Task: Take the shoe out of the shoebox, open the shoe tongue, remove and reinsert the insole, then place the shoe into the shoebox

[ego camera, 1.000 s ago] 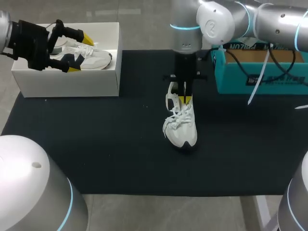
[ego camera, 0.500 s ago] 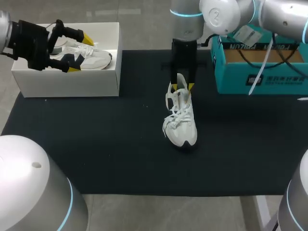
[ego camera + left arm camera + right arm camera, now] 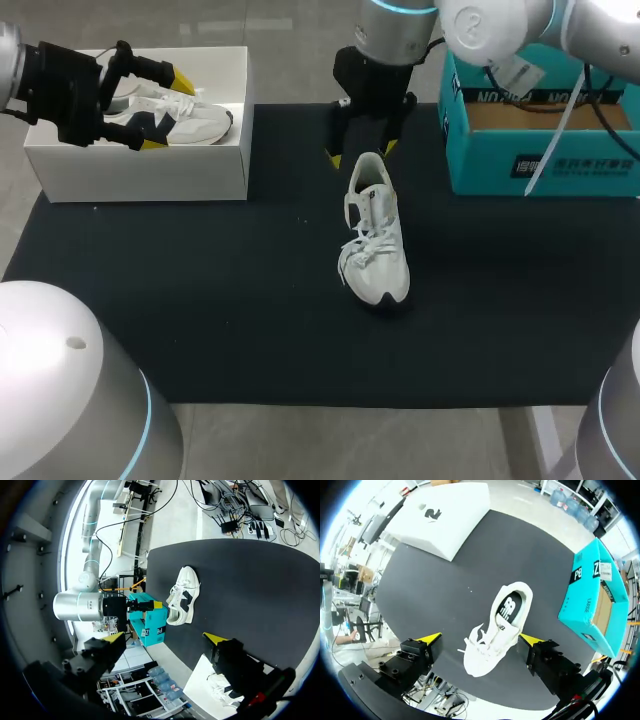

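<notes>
A white laced shoe (image 3: 376,248) lies alone on the black mat (image 3: 220,300), toe toward me. My right gripper (image 3: 361,153) hangs open just behind and above its heel, touching nothing. In the right wrist view the shoe (image 3: 497,630) lies below the open right gripper (image 3: 481,639), its dark insole (image 3: 509,608) showing in the opening. My left gripper (image 3: 167,111) stands open over the white shoebox (image 3: 140,170), above a second white and navy shoe (image 3: 195,118) inside. From the left gripper (image 3: 165,637) the loose shoe (image 3: 182,602) lies far ahead.
A teal cardboard box (image 3: 540,150) stands open at the mat's back right, close to my right arm (image 3: 480,30). The white shoebox sits on the mat's back left corner. The teal box (image 3: 590,600) is beside the shoe in the right wrist view.
My right gripper went from shut at the shoe's opening to open, let go, and rose back toward the table's far side. The shoe stays put. My left arm has not moved.
</notes>
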You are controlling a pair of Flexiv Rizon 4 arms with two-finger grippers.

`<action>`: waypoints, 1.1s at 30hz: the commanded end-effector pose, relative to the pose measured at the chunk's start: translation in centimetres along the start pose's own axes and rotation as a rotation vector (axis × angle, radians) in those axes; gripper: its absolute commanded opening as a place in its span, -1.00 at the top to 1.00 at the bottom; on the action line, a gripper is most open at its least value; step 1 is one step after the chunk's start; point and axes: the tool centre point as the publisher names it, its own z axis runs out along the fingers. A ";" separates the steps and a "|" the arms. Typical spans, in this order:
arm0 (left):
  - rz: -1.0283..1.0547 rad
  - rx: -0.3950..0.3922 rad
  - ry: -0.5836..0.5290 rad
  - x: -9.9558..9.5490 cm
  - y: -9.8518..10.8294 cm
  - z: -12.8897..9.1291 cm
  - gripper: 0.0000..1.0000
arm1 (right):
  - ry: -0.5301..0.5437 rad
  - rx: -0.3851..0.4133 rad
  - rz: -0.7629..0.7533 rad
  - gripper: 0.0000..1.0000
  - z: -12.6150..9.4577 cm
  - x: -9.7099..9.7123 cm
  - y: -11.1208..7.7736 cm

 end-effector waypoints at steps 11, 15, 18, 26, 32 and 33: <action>0.000 0.001 0.005 -0.1 0.1 0.0 -1.00 | 0.088 -0.009 -0.641 -1.00 0.8 -0.9 -0.2; 0.000 0.001 0.005 -0.1 0.1 0.0 -1.00 | -0.005 0.097 -0.745 -1.00 0.1 -1.9 0.6; 0.000 0.001 0.005 -0.1 0.1 0.0 -1.00 | -0.053 0.154 -0.766 -1.00 -0.3 -3.1 0.7; 0.000 0.001 0.005 -0.1 0.1 0.0 -1.00 | -0.160 0.145 -0.723 0.00 -0.2 -6.3 1.4; 0.000 0.001 0.005 -0.1 0.1 0.0 -1.00 | -0.216 0.107 -0.752 0.16 0.6 -7.9 2.6; 0.000 0.001 0.005 -0.1 0.1 0.0 -1.00 | -0.223 0.110 -0.761 0.16 0.7 -8.1 2.9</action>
